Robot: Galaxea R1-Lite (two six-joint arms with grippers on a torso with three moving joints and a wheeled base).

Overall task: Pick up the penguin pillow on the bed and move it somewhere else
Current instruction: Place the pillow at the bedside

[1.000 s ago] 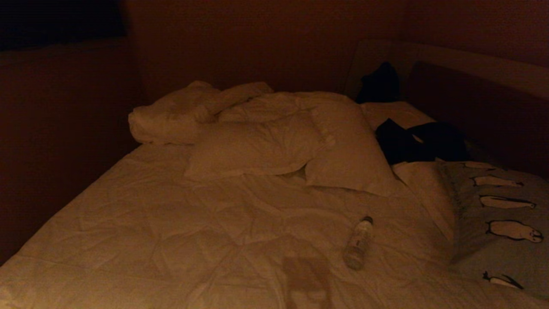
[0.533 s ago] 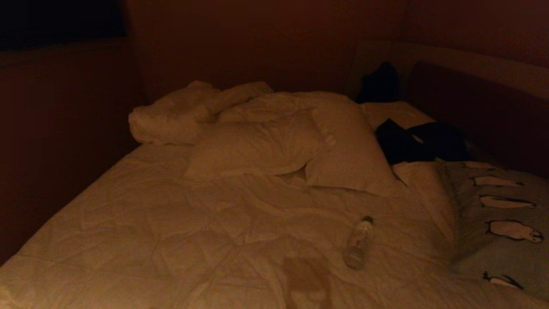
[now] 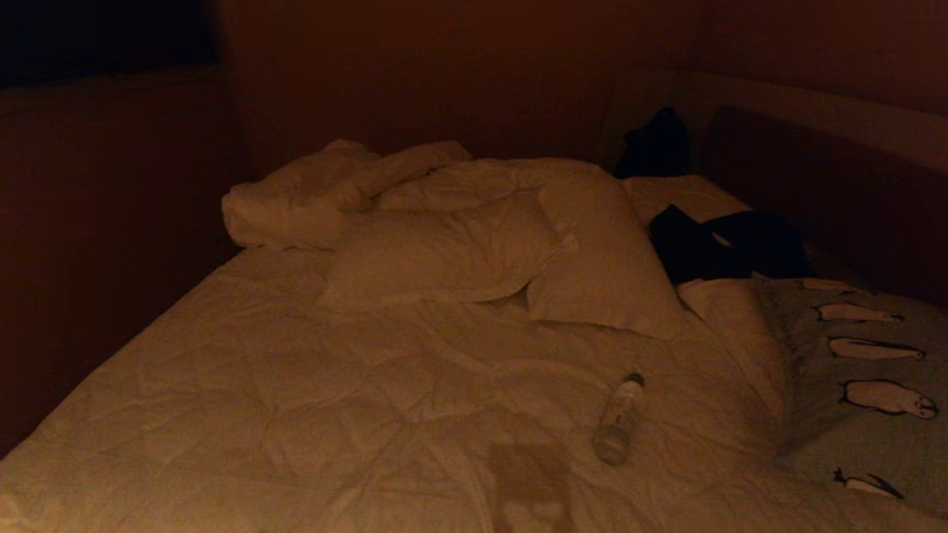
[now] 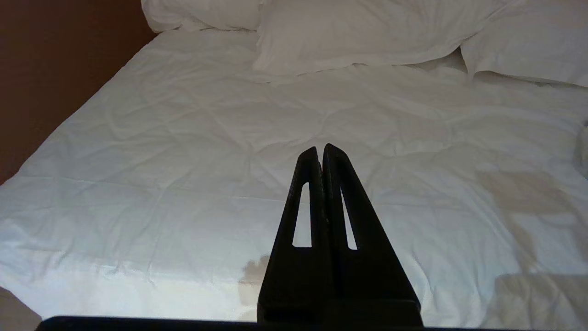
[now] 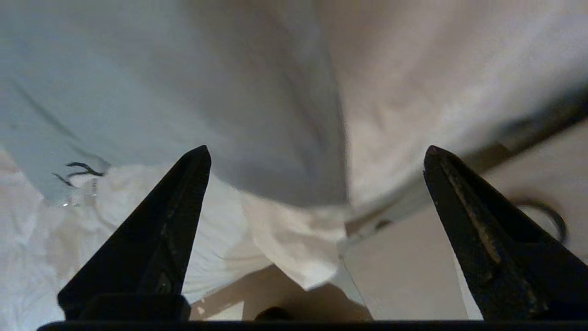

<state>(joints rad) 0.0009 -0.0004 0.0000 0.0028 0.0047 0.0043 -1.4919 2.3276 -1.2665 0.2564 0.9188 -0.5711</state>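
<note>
The right gripper [image 5: 317, 154] gapes wide, empty, close over the penguin pillow [image 5: 115, 92]; left gripper [image 4: 320, 149] closed above the bed [image 4: 183, 138]. No writing is legible.

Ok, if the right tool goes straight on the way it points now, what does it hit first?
Probably the penguin pillow: the right tool stands open, facing its grey-blue fabric, though depth is unclear.

Bed layout
The penguin pillow [image 3: 859, 385] lies at the bed's [image 3: 296, 385] right edge; bottle [image 3: 618, 419] left of it, 2 pillows [image 3: 444, 255] behind.
</note>
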